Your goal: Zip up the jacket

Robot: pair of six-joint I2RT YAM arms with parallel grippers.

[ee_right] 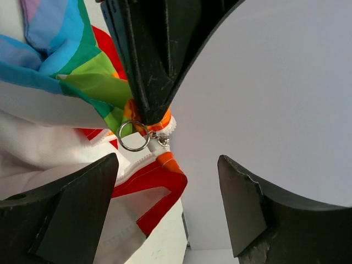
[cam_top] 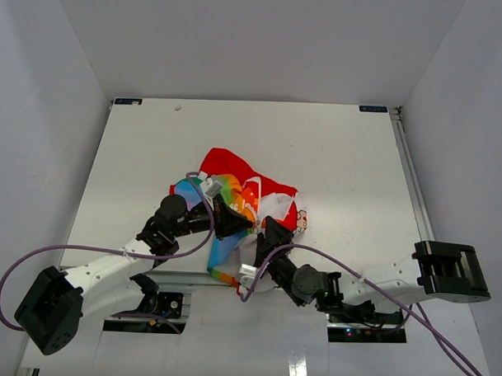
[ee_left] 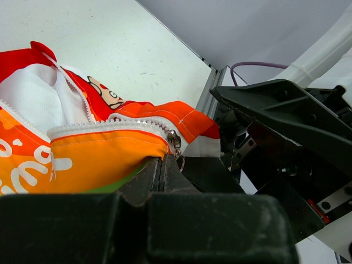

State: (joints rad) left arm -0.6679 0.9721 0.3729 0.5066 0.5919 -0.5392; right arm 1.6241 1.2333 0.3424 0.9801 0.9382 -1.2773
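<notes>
Left end effector (ee_left: 162, 165) clamped shut, above white worktop (cam_top: 334, 158), on crumpled rainbow-striped white fabric jacket (cam_top: 251, 188) near centre; right end effector (ee_right: 168, 192) gaping, empty, just short of small silver zipper-pull ring (ee_right: 133, 136). Apparently reaching for the pull; next, pinch ring squarely, draw along teeth.

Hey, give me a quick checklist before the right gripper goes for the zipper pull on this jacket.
1. Left gripper shut on the jacket edge beside the slider: ok.
2. Right gripper open, holding nothing: ok.
3. Pull ring in view and hanging free: ok.
4. Ring lined up between the right gripper's fingers: cannot tell.
5. Jacket lying flat: not ok, bunched.
</notes>
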